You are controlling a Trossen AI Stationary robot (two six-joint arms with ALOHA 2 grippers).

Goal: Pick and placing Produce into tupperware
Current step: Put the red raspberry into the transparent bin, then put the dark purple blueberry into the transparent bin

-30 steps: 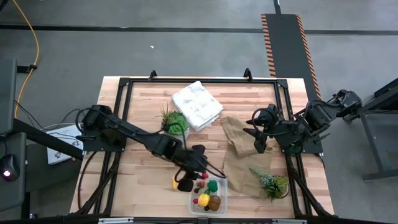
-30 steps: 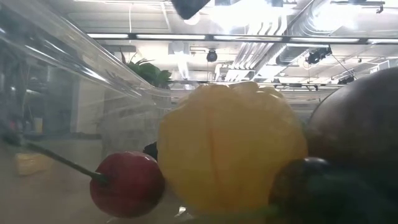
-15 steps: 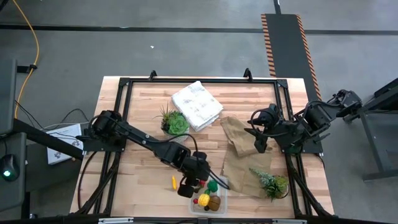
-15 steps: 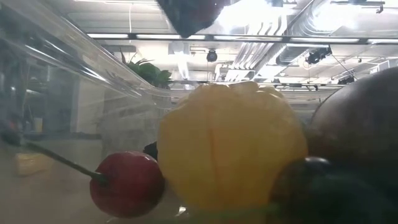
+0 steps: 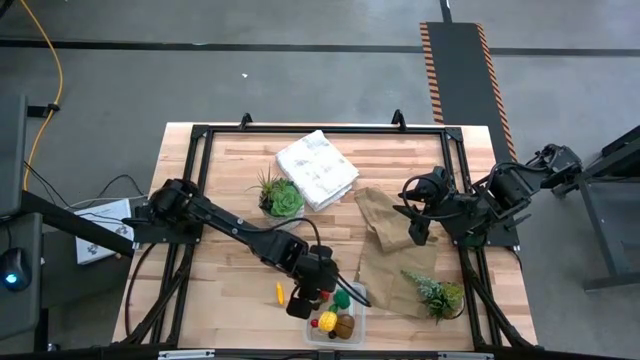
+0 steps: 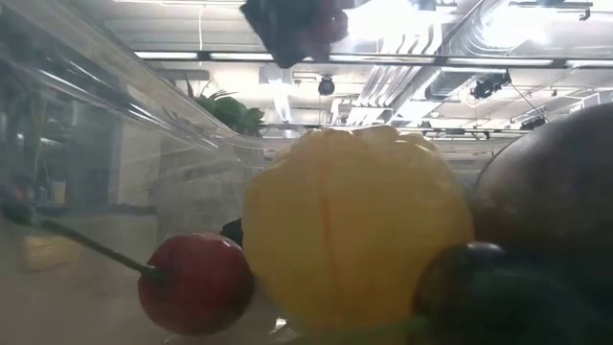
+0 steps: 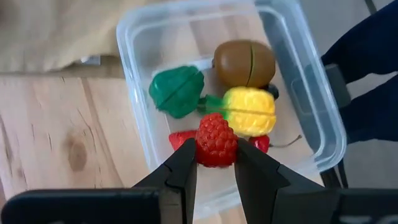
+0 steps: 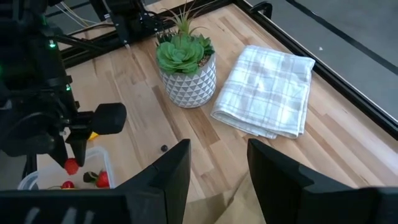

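Delivery is the step in hand, by my reading: the left claw (image 7: 212, 163) hangs over the far-left part of the tupperware (image 7: 311, 99) with a red raspberry (image 7: 216, 139) pinched between its fingers, closed only as far as the berry allows. In the high view this same claw (image 5: 305, 297) sits at the front middle of the desk (image 5: 225, 170), right at the box's left edge. An orange stick (image 5: 280, 292) lies on the wood just to its left, not yet collected.

Inside the box, seen from the left wrist, are a green broccoli-like piece (image 7: 177, 91), a brown kiwi-like ball (image 7: 244, 62), a yellow pineapple (image 7: 250, 111), and red berries showing either side of the held one. The low view looks through the clear wall at the pineapple (image 6: 356, 230) and a red cherry on a dark stem (image 6: 196, 283).

The next move probably calls for little more than parting the fingers so the raspberry drops among the others; it appears to be already over the box's opening, so a small descent first would keep it from bouncing out.

Farther back, a potted succulent (image 5: 280, 195), a folded white cloth (image 5: 317, 168) and a crumpled brown paper bag (image 5: 385, 235) lie on the desk. The right claw (image 8: 214, 168) waits at the right side over the bag, fingers spread apart and holding nothing.
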